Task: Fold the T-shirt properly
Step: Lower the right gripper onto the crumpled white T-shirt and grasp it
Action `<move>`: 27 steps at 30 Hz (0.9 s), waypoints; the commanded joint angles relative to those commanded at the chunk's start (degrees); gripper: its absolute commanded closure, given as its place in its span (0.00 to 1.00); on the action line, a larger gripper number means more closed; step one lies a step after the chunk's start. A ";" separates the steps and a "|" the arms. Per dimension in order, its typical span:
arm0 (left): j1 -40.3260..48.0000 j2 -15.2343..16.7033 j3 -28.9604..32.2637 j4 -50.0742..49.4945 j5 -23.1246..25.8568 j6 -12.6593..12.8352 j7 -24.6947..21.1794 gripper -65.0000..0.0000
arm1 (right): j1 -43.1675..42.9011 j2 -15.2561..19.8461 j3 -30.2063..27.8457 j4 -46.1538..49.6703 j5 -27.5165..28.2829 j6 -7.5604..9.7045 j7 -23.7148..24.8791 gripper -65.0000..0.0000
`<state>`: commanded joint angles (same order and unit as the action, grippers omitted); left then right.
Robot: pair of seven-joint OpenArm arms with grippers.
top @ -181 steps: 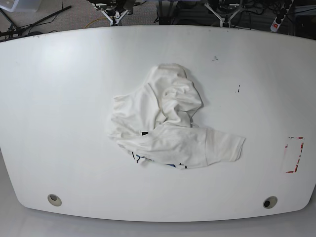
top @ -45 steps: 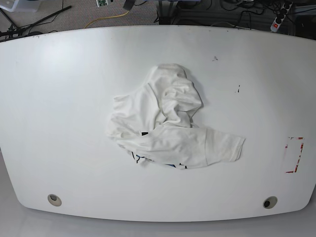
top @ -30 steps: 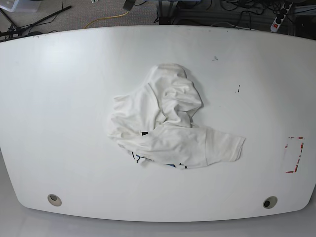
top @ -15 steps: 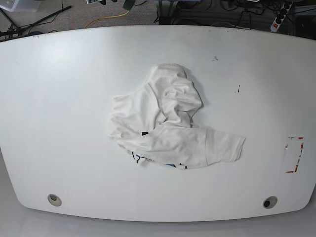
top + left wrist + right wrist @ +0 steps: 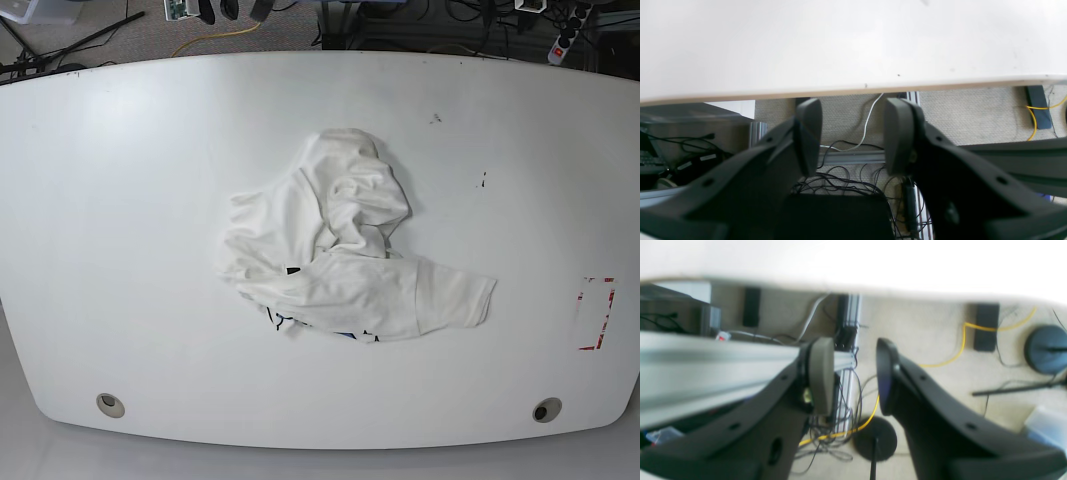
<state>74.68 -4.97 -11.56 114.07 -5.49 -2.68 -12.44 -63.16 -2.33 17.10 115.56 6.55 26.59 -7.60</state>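
Observation:
The white T-shirt (image 5: 340, 245) lies crumpled in the middle of the white table (image 5: 100, 200), one sleeve spread toward the front right and a bit of dark print showing at its front edge. The shirt does not show in either wrist view. My right gripper (image 5: 853, 373) is open and empty, above the floor just beyond the table's far edge (image 5: 873, 260); its dark fingertips (image 5: 215, 10) show at the top left of the base view. My left gripper (image 5: 853, 133) is open and empty, also beyond the table's far edge (image 5: 840, 83); I cannot make it out in the base view.
A red-marked rectangle (image 5: 597, 313) sits near the table's right edge. Two round grommets (image 5: 110, 405) (image 5: 546, 409) sit near the front edge. Cables, a yellow cord (image 5: 960, 336) and stand bases (image 5: 1045, 348) lie on the floor behind the table.
The right gripper's fingertips have come further into the base view at the top left. The T-shirt has not moved.

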 joint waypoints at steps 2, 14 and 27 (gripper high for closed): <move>-0.62 0.00 -0.09 0.00 0.00 0.00 0.00 0.58 | 1.41 0.00 0.00 0.00 0.00 0.00 0.00 0.70; -5.36 0.09 0.00 0.00 0.00 0.09 0.00 0.58 | 10.02 -0.18 0.00 0.00 -0.35 0.00 -0.18 0.70; -12.13 0.09 0.09 0.00 0.44 0.00 0.26 0.36 | 24.62 -0.18 -0.09 -0.09 -0.35 0.00 -8.97 0.60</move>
<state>62.55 -4.88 -11.47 114.07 -5.05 -2.68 -12.18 -38.55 -2.51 17.01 115.47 6.20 26.59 -16.57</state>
